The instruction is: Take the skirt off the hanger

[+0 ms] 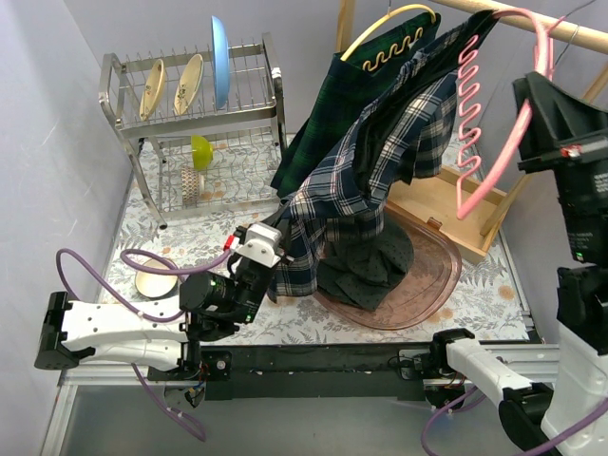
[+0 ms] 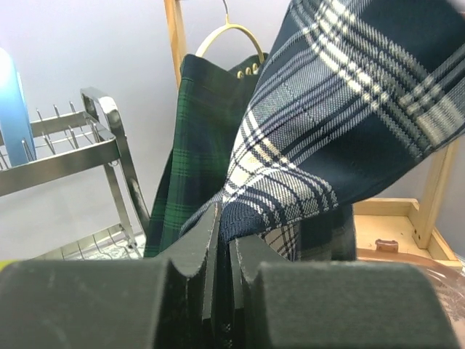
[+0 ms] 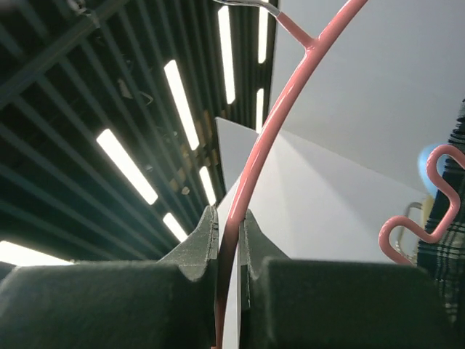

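Observation:
A navy and white plaid skirt (image 1: 380, 161) hangs partly off a pink hanger (image 1: 499, 161) on the wooden rail at upper right; its lower end drapes down to the left. My left gripper (image 1: 274, 249) is shut on the skirt's lower edge (image 2: 290, 189), cloth pinched between the fingers (image 2: 207, 240). My right gripper (image 1: 532, 84) is raised high and shut on the pink hanger's upper bar (image 3: 254, 167). The hanger's wavy arm (image 3: 429, 211) shows at the right of the right wrist view, beside plaid cloth.
A green tartan skirt (image 1: 332, 114) hangs on a yellow hanger (image 1: 385, 24). Dark cloth (image 1: 370, 266) lies on a pink tray (image 1: 437, 285). A metal dish rack (image 1: 199, 114) with plates stands at back left. A small bowl (image 1: 154, 280) sits by the left arm. A wooden stand base (image 1: 446, 209) is behind.

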Controlling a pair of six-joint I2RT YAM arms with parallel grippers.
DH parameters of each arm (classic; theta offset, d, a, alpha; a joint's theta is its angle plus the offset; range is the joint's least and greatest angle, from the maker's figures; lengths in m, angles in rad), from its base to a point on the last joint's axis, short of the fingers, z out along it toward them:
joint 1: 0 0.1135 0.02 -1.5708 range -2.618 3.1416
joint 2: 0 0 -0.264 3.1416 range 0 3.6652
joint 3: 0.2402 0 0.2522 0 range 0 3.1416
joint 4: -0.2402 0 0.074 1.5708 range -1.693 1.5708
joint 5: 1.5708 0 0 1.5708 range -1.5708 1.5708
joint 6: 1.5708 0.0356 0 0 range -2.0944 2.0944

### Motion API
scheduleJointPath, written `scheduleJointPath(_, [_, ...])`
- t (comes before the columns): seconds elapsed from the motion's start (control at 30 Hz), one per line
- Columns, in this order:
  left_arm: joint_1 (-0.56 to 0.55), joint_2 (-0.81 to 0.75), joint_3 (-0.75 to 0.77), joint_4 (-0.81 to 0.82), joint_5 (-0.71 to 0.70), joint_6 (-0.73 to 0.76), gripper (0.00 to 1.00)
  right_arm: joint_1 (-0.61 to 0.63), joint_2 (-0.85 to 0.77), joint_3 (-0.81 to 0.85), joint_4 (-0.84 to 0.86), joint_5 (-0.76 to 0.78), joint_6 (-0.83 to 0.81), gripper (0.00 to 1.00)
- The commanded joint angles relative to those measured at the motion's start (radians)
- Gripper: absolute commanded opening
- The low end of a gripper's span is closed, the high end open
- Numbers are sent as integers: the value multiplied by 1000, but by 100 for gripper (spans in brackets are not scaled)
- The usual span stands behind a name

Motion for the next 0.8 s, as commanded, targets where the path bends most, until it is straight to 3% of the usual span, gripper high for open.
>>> scheduleJointPath(0.0, [4, -52, 101, -99, -35, -84, 0, -12, -31, 67, 345, 236, -161, 1])
scheduleJointPath(0.17, [4, 23, 239, -227, 25, -129, 0, 3, -70, -97, 406, 76, -99, 1])
scheduleJointPath(0.4, [4, 110, 349, -204, 62, -85, 0, 3, -201, -377, 477, -283, 13, 1])
scheduleJointPath(0.53, [-5, 95, 399, -282, 96, -163, 0, 5, -215, -357, 358, -416, -42, 1])
scheduleJointPath(0.67, [-5, 48, 489, -415, 195, -333, 0, 5, -151, -293, 308, -602, -82, 1])
scheduleJointPath(0.77, [-5, 55, 566, -525, 255, -394, 0, 5, -168, -359, 298, -691, -77, 1])
